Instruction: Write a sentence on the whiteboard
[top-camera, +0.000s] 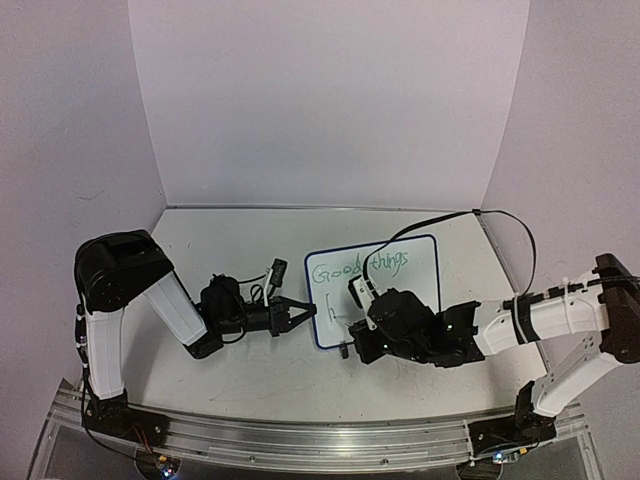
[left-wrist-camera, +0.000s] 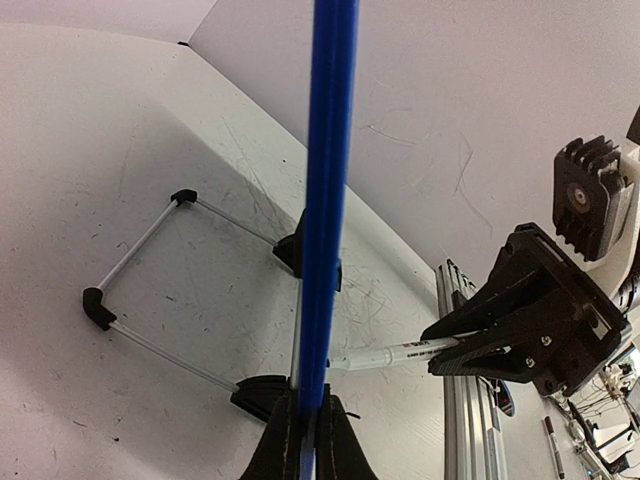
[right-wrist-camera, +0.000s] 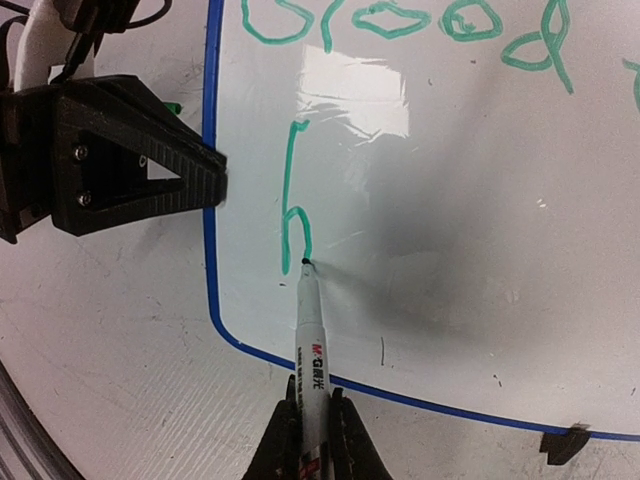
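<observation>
From above, the left gripper (top-camera: 308, 313) is closed on the left edge of the whiteboard (top-camera: 420, 272), so the board starts right at its fingertips and spreads away from it toward the other arm. The right gripper (top-camera: 366, 312) hangs over the board's near left part, clamped on a white marker (top-camera: 359, 291) that sticks out ahead of it. The green sentence (top-camera: 345, 270) lies just beyond that gripper, reading "Good things" along the top with a lone "h" below. The board rests on the white table (top-camera: 230, 240). In the left wrist view, the board is seen edge-on as a blue bar running straight out from between the pinched fingers. A thin wire stand (left-wrist-camera: 150, 290) with black corners spreads out to the left of the bar, and a black clip foot (left-wrist-camera: 262, 395) sits close beside the fingertips. To the right of the bar, the other gripper comes in with the marker pointed at the board face. In the right wrist view, the marker runs straight forward from the closed fingers, crossing the board's blue frame. Its tip touches the white surface at the foot of the "h". "Good" sits farther ahead at the top, and the left gripper presses on the frame off to the left.
</observation>
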